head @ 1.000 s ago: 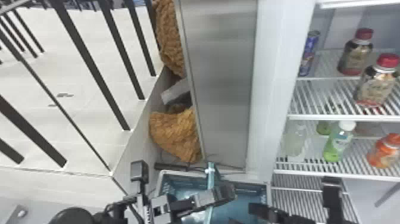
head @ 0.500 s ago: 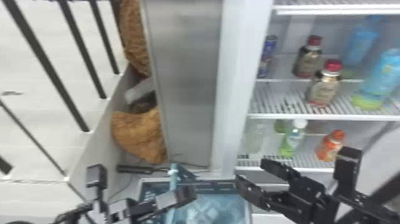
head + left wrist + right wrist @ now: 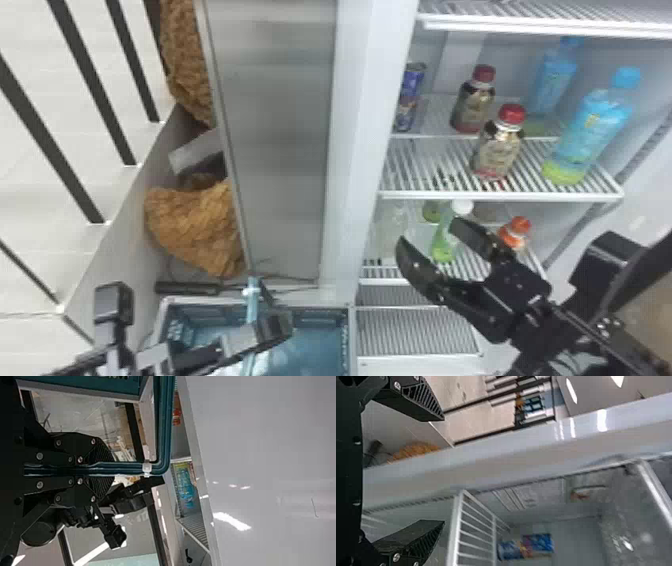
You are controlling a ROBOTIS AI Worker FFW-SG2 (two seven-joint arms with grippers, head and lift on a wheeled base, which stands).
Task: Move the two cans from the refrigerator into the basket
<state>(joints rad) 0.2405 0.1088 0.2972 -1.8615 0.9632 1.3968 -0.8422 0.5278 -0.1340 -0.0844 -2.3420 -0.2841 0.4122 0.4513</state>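
With my right jaws (image 3: 430, 235) spread and empty before the lower shelves of the open refrigerator (image 3: 370, 150), I have one tall, slim blue-and-purple metal can (image 3: 411, 95) in sight. It stands upright on the slatted white wire shelf (image 3: 500, 196), well back, close to the refrigerator's pale side edge. From my right jaws it lies higher and deeper in, so the move, as I judge it, is a rise past the shelf's front rail and then a reach inward. The can's long axis is vertical and my gap opens side to side, which should let me close round its body once I am level. The squat brown bottle with a dark red cap (image 3: 472, 100) stands beside it; drifting that way could knock it. My right arm is clearly the nearer. My left jaws (image 3: 111, 469) are closed on the teal bar handle (image 3: 160, 423) of the blue plastic basket (image 3: 320, 317), below and to the left of the can. Whether the second can is already in there, I cannot tell.
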